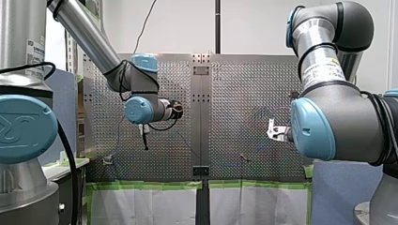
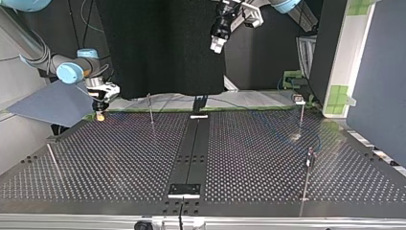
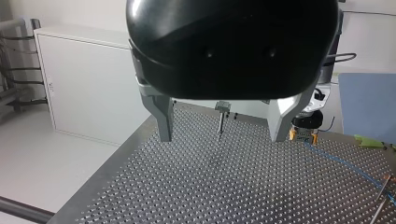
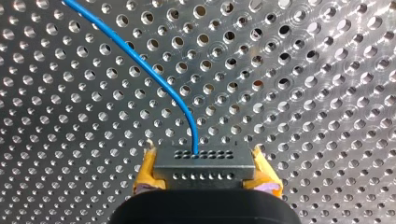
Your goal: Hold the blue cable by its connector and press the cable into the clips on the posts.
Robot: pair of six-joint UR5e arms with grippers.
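blue cable [image 4: 154, 77]: one, leaving one connector [image 4: 204, 169]
posts [image 2: 151, 109]: at least three upright, top view
right gripper [image 4: 204, 161]: low, clamped on connector
left gripper [image 3: 222, 136]: raised, spread wide, empty

My left claw [image 3: 224, 126] hangs raised, spread wide; my right claw [image 4: 203, 154], low, pinches the connector [image 4: 205, 170].

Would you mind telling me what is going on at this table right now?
My right tool is shut on the grey connector of the blue cable, low over the perforated table at the top view's far left. The cable trails away across the table. My left tool hangs open and empty, higher up, a post ahead of it. Whether any clip holds the cable, I cannot tell.
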